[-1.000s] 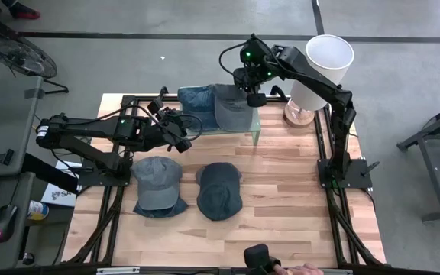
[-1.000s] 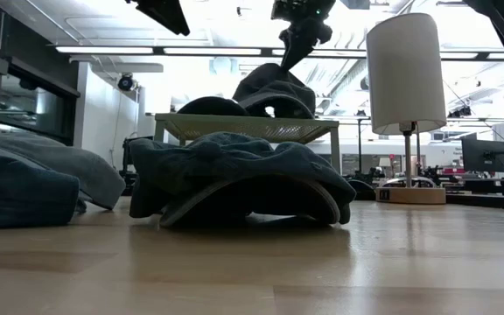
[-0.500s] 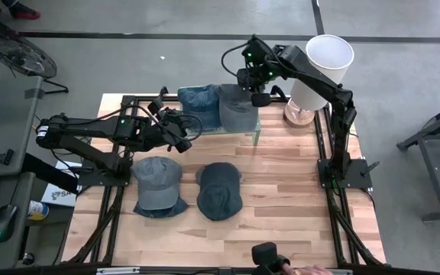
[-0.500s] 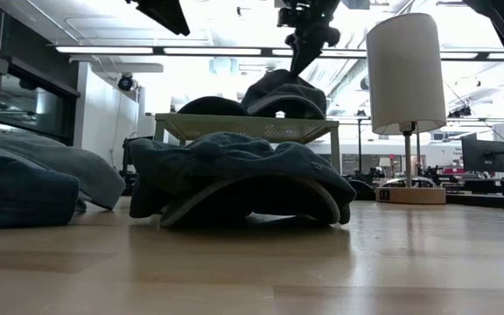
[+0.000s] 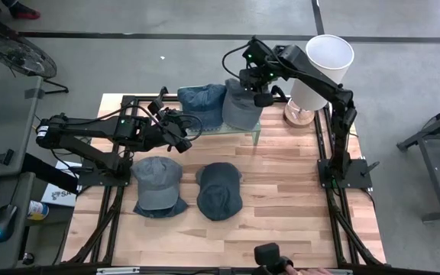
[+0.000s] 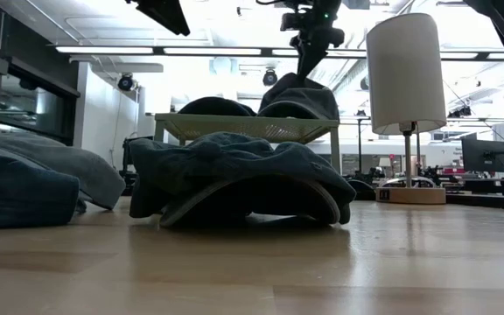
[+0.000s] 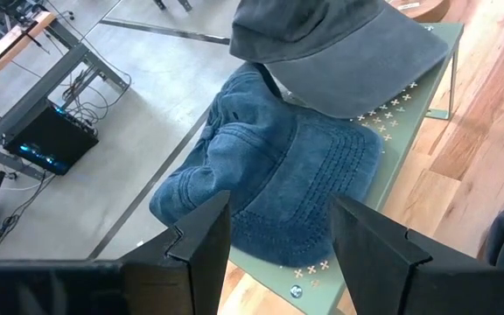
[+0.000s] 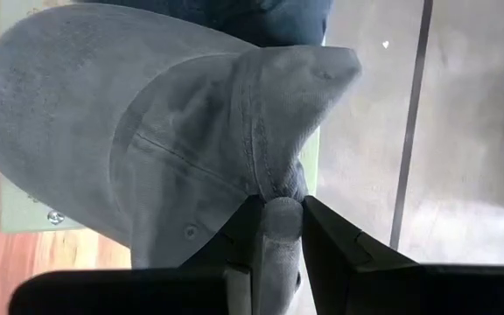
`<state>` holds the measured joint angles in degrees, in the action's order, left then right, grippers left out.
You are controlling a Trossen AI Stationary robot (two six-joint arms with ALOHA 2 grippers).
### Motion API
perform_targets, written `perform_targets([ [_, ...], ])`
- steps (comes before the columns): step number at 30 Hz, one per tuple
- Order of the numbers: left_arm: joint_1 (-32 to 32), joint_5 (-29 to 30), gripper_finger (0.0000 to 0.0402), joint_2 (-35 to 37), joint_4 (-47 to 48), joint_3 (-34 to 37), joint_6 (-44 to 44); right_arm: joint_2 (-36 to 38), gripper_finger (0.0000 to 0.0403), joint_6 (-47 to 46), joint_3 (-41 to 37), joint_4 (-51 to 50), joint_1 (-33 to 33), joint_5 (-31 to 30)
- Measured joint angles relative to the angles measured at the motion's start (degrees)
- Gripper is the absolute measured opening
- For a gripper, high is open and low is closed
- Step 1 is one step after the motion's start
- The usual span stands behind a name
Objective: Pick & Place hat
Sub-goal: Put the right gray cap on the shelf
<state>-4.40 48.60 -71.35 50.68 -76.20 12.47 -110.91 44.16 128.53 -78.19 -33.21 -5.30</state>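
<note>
Grey hat (image 5: 242,109) sits on the pale green shelf (image 5: 257,128) at the back of the bench (image 5: 281,183), right end, overlapping the blue denim hat (image 5: 202,99) beside it; right claw (image 5: 260,95) pinches a fold of its crown fabric, fingers (image 8: 326,241) narrow with cloth bunched between them, brim spread flat over the shelf edge. Low view shows the same claw (image 6: 309,54) coming down from above onto the grey hat (image 6: 297,98) on the shelf (image 6: 248,129). Left claw (image 5: 180,134) hovers above the bench left of the shelf, holding nothing, fingers (image 7: 201,241) apart, facing the denim hat (image 7: 274,184). More hats lie on the bench front: lighter grey-blue one on top of a dark blue one, dark one (image 5: 219,190) beside them. White-shaded lamp (image 5: 321,69) stands at the back right corner.
</note>
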Motion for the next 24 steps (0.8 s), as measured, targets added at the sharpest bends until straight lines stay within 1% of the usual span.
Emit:
perform_targets([
  [3,0.0,0.0,0.0184,0.0,0.0,0.0,0.0,0.0,0.0050,0.3,0.0,-0.1,0.0,0.0],
  [6,0.0,0.0,0.0184,0.0,0.0,0.0,-0.1,0.0,0.0050,1.7,0.0,-0.1,-0.1,2.9],
  [9,0.0,0.0,0.0184,0.0,0.0,0.0,-0.1,-0.3,0.0050,2.6,0.0,1.3,0.0,3.6],
  [15,0.0,0.0,0.0184,0.0,0.0,0.0,-0.1,-0.5,0.0050,2.5,0.0,4.6,0.0,7.3],
  [19,0.0,0.0,0.0184,0.0,0.0,0.0,-0.1,-0.5,0.0050,2.4,0.0,4.7,0.0,9.0],
  [24,0.0,0.0,0.0184,0.0,0.0,0.0,-0.1,-1.2,0.0050,2.5,0.0,4.4,0.1,9.3],
])
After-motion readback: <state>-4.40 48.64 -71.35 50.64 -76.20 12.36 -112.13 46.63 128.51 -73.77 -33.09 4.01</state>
